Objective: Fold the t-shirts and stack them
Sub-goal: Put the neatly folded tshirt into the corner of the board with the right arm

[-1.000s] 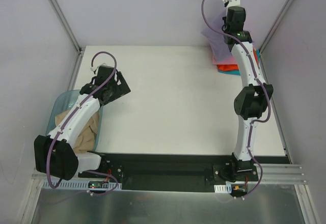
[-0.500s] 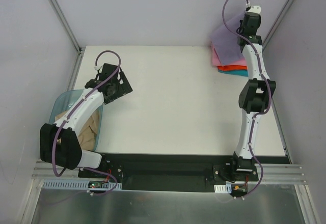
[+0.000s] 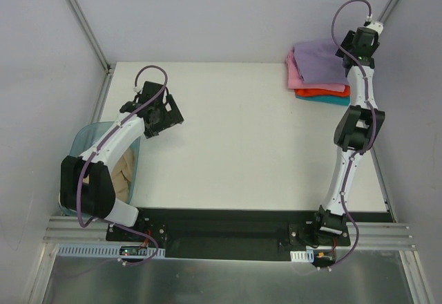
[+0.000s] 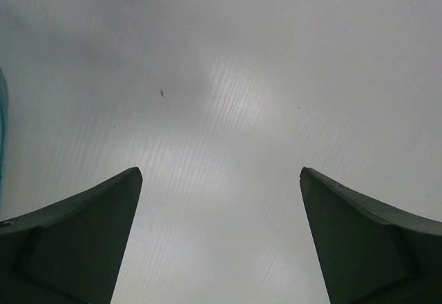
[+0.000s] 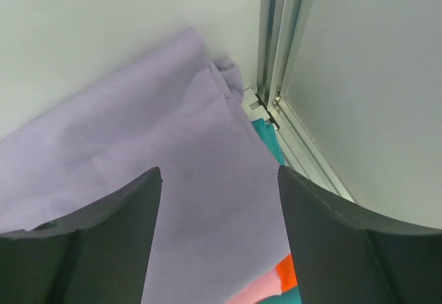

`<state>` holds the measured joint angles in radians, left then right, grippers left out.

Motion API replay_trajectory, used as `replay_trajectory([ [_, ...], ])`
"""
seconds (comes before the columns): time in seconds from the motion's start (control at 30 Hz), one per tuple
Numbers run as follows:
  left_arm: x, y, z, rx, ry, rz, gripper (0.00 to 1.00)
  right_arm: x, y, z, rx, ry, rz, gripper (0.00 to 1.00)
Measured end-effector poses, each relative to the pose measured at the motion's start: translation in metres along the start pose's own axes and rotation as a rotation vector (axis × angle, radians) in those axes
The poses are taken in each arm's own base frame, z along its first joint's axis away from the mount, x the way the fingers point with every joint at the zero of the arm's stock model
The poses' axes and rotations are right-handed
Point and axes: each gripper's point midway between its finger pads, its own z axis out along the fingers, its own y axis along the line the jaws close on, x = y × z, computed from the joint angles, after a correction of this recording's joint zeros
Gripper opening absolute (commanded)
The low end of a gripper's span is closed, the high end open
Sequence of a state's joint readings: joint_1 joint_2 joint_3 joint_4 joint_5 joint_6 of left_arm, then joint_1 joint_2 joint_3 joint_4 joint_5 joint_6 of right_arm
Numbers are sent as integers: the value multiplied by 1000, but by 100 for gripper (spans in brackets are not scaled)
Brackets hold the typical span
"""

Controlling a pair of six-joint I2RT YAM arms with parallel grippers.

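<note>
The right gripper [image 5: 219,173], spread and empty, hung over the lavender t-shirt [image 5: 159,179], which topped the pink [image 3: 295,76], orange-red [image 3: 310,92] and teal t-shirts [image 3: 335,100] at the one-o'clock corner of the table [image 3: 235,145], hard against the frame rail [image 5: 276,41]; the left gripper [image 4: 221,174], also spread, hovered over open table at ten o'clock.

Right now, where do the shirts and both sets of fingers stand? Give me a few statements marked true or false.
1. The lavender t-shirt lies on top of the stack. True.
2. The right fingers are shut on the lavender t-shirt. False: they are open above it.
3. The tan t-shirt is on the stack. False: it is in the bin.
4. The left fingers are open with nothing between them. True.
</note>
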<state>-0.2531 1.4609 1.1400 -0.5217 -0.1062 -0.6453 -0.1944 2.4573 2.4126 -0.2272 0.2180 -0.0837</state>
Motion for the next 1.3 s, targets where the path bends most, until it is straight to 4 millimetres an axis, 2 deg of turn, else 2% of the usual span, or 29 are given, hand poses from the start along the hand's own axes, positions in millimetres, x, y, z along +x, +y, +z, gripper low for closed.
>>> replay_trajectory([
  [0.13, 1, -3, 1, 11, 11, 0, 99, -4, -2, -15, -10, 8, -47, 74],
  [0.27, 2, -4, 0, 19, 17, 0, 99, -9, 18, -50, -103, 36, -196, 77],
  [0.37, 2, -4, 0, 20, 18, 0, 99, -9, 46, -83, -201, 58, -371, 77],
  [0.47, 2, -5, 0, 21, 18, 0, 99, 1, 85, -110, -308, 74, -538, 77],
  [0.53, 2, -4, 0, 21, 18, 0, 99, 18, 112, -123, -379, 98, -617, 70],
  [0.6, 3, -4, 1, 19, 20, 1, 99, 38, 129, -129, -428, 135, -679, 63],
  [0.67, 5, -3, 1, 16, 24, 2, 99, 58, 138, -129, -462, 175, -716, 63],
  [0.77, 7, -1, 2, 12, 28, 2, 99, 83, 142, -116, -487, 230, -736, 63],
  [0.97, 7, -1, 3, 10, 29, 2, 99, 130, 130, -88, -462, 330, -776, 58],
  [1.07, 7, 0, 3, 10, 29, 3, 99, 142, 122, -79, -424, 354, -806, 38],
  [1.13, 7, -1, 3, 11, 29, 3, 99, 143, 117, -75, -394, 352, -824, 37],
  [1.23, 7, -1, 3, 11, 29, 3, 99, 141, 113, -68, -352, 327, -833, 24],
  [1.27, 7, -1, 3, 11, 29, 3, 99, 141, 111, -67, -339, 324, -836, 15],
  [1.3, 7, -1, 3, 10, 30, 3, 99, 141, 110, -66, -330, 321, -837, 13],
])
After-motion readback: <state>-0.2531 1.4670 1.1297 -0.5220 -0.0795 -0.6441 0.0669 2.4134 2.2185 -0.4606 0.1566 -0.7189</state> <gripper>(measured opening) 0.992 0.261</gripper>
